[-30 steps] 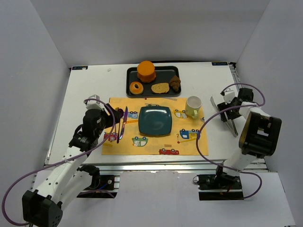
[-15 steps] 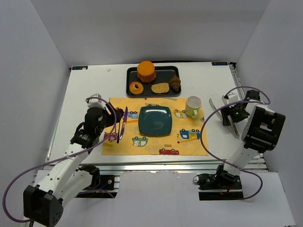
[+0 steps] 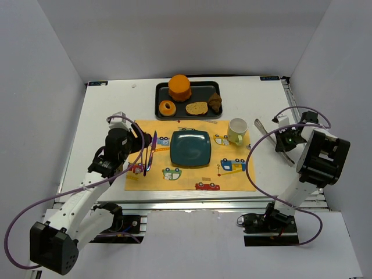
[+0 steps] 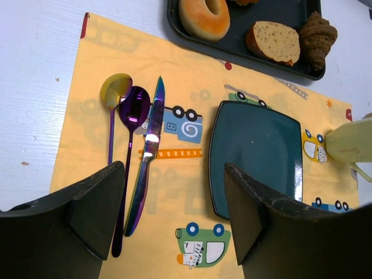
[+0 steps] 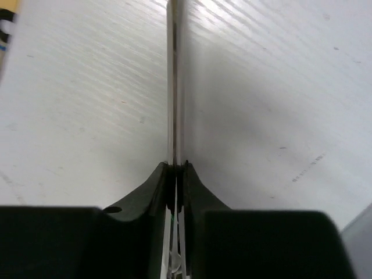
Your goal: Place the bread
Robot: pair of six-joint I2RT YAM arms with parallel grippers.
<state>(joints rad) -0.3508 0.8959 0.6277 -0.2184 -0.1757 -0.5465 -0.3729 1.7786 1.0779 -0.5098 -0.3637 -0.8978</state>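
A white table between grey walls carries a yellow placemat with a teal plate on it. At the plate's 12 o'clock, a black tray holds the bread slice, with the croissant roll just beside it at 3 o'clock. The left pincer hangs wide over the cutlery at the plate's 9 o'clock. The right pincer, far out at 3 o'clock, pinches a thin metal utensil.

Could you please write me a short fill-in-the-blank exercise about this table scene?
1. The bread slice and the roll lie in the tray, so the teal plate is ___.
2. The mug stands to the ___ of the plate.
3. The right gripper has its jaws ___ on a thin metal utensil.
Missing words: empty; right; shut.
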